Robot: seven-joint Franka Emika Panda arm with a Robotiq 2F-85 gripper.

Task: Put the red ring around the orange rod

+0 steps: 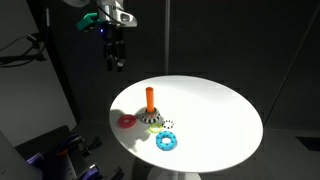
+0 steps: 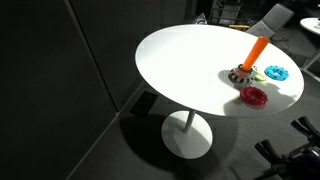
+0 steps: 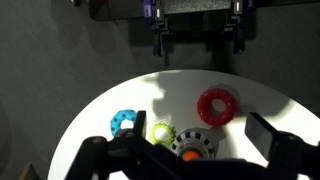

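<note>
- Blue ring (image 1: 166, 141) lying nearest, flat on white desk (image 1: 225, 110).
- Red ring (image 1: 128, 121) lying flat just beside speckled base (image 1: 152, 121), not encircling orange rod (image 1: 150, 97).
- Rod standing upright on that base.
- Wrist view showing yellow-green ring (image 3: 161, 131) between blue ring and base. It is also visible in exterior views.
- Fingers (image 3: 160, 45) hanging high over desk, well apart from every ring.
- Wrist view showing them spread wide, gripping nothing.
- Exterior view placing red ring (image 2: 254, 96) in front is not catching fingers.
</note>
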